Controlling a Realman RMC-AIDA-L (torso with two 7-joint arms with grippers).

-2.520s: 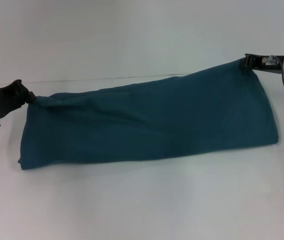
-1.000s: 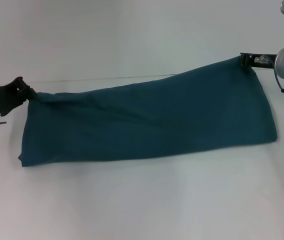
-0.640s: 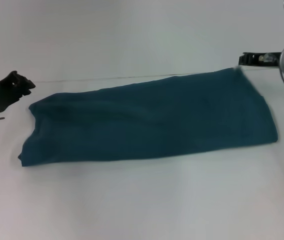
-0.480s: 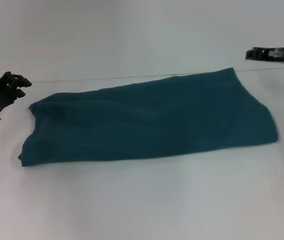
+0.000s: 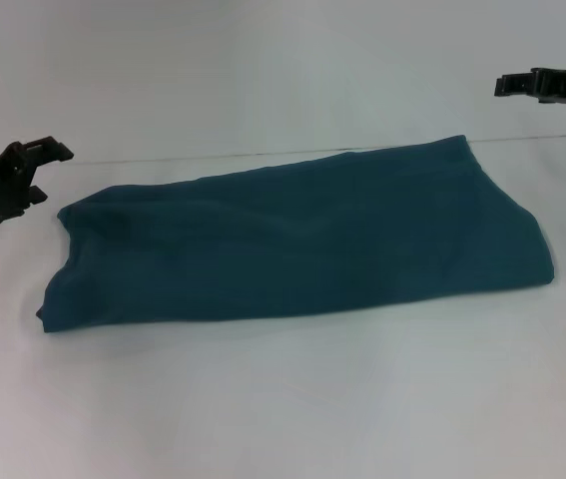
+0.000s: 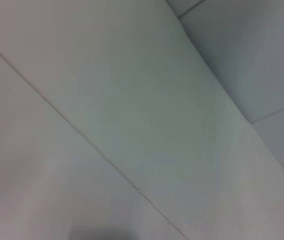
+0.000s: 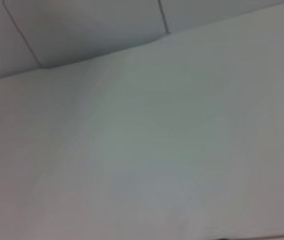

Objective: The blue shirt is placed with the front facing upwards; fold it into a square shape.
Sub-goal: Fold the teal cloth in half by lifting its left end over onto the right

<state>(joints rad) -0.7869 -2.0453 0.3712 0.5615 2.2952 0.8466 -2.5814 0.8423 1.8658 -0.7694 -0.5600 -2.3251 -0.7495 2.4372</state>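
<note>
The blue shirt (image 5: 302,239) lies flat on the white table (image 5: 283,409) as one long folded band, running from the near left to the far right, with only plain teal cloth showing. My left gripper (image 5: 38,158) hovers open just off the band's far left corner and holds nothing. Above and beyond the band's far right corner, my right gripper (image 5: 507,84) is lifted clear of the cloth, open and empty. Both wrist views show only pale surface, with no shirt and no fingers in them.
A thin seam in the tabletop runs just behind the shirt, with more white table beyond it. Bare tabletop stretches in front of the shirt toward me.
Both grippers have let go of the shirt's far corners and drawn away, the left outward, the right up and outward. The raised far edge has dropped flat onto the table.
</note>
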